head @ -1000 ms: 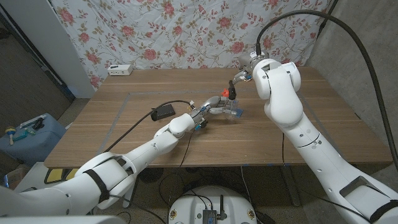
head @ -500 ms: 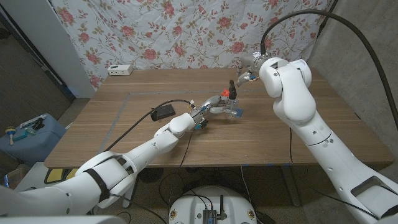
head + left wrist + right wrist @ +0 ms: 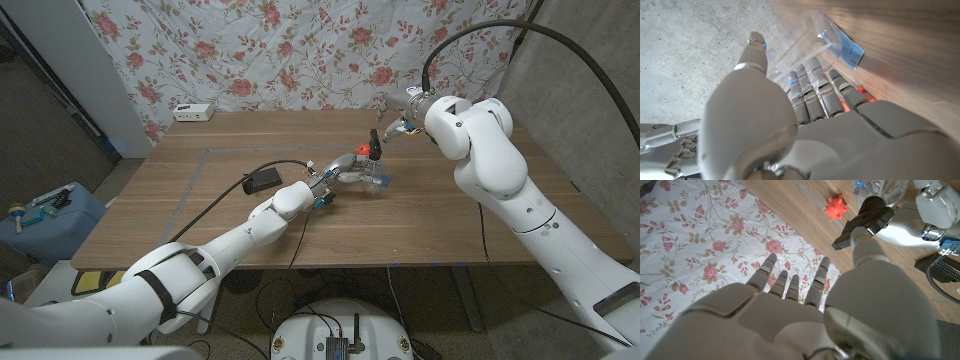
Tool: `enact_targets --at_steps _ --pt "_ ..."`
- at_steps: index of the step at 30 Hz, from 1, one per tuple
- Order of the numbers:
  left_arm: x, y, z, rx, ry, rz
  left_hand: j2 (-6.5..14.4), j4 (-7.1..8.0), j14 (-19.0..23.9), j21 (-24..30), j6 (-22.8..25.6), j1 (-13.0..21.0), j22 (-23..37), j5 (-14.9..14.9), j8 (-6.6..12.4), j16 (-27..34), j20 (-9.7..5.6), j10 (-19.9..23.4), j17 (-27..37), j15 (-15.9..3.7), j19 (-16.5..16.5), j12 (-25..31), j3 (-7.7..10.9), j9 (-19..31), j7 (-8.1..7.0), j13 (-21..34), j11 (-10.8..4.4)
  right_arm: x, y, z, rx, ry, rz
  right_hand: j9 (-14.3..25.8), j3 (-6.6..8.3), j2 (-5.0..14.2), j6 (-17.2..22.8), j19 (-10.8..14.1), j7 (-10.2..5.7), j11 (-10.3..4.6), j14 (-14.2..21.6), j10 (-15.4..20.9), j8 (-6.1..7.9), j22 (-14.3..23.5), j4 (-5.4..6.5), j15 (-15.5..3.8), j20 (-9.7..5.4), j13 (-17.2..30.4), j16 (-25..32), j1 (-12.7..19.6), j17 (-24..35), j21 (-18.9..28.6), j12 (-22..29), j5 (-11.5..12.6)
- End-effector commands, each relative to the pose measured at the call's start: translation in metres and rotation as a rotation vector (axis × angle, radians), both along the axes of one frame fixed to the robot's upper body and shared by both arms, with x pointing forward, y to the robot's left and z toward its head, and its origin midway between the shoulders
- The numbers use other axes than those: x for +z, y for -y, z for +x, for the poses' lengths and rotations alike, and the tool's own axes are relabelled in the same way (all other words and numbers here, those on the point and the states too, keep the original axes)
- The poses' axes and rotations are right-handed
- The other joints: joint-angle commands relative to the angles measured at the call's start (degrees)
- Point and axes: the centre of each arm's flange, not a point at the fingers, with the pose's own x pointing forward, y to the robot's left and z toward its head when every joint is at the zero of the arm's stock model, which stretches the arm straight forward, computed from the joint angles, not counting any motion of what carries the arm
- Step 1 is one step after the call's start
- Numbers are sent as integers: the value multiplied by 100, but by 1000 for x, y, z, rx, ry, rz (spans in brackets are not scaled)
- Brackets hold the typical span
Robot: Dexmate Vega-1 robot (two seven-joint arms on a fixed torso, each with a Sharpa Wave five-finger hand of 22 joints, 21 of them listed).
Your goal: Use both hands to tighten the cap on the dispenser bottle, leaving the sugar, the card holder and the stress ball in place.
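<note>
The robot's left arm reaches across the wooden table (image 3: 200, 215), its left hand (image 3: 345, 176) wrapped around the clear dispenser bottle (image 3: 374, 175) at the table's middle, fingers (image 3: 812, 85) closed along the bottle's side. The right arm arches high over the table's far right, elbow bent. Its right hand (image 3: 790, 292) hangs above the bottle, fingers straight and spread, holding nothing.

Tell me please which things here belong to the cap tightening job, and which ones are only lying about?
Belong to the job:
- clear dispenser bottle
- its black cap
- left hand, holding the bottle
- right hand, holding nothing

Only lying about:
- orange stress ball
- black card holder
- white box at the table's far edge
</note>
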Motion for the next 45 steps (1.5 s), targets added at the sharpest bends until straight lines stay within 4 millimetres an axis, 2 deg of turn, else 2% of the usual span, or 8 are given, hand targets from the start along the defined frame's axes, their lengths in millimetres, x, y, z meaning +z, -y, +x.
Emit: enact_targets --at_steps 1,7,15,24,45 --pt "0 2 -1 0 2 2 581 275 41 -4 581 -247 13 -9 31 43 -498 49 12 -463 -15 21 337 10 -142 6 2 -4 7 3 82 18 -4 16 77 -16 -7 -84 11 -31 -63 -85 58 13 1 10 6 19 11 158 3 -14 30 82" --pt "0 2 -2 2 1 3 580 276 38 -4 581 -251 13 -10 29 41 -497 52 12 -461 -14 20 338 10 -143 8 6 -5 11 6 112 6 6 33 180 -26 96 -198 10 -118 -255 -236 150 9 -15 63 -18 13 -3 574 -13 3 45 246" --pt "-1 3 -2 3 2 5 590 281 34 -4 580 -257 14 -10 26 43 -501 54 17 -467 -17 18 340 11 -147 12 12 -7 15 10 150 4 23 46 227 -76 230 -241 9 -159 -435 -447 223 9 -3 131 -53 4 -12 872 -21 17 32 354" --pt "-1 4 -4 3 3 6 589 280 40 -4 587 -261 14 -9 26 42 -497 46 13 -457 -17 11 344 11 -150 17 5 -9 15 13 154 -25 23 48 237 -112 279 -299 9 -148 -552 -562 246 9 12 236 -62 1 -20 996 -18 9 27 401" --pt "1 5 -3 1 8 7 589 279 43 -2 583 -268 14 -9 19 44 -485 52 15 -463 -15 7 347 12 -154 26 -3 -11 7 25 167 -63 -4 47 246 -124 334 -331 8 -150 -617 -606 267 9 46 274 -59 -4 6 1104 -6 18 55 451"
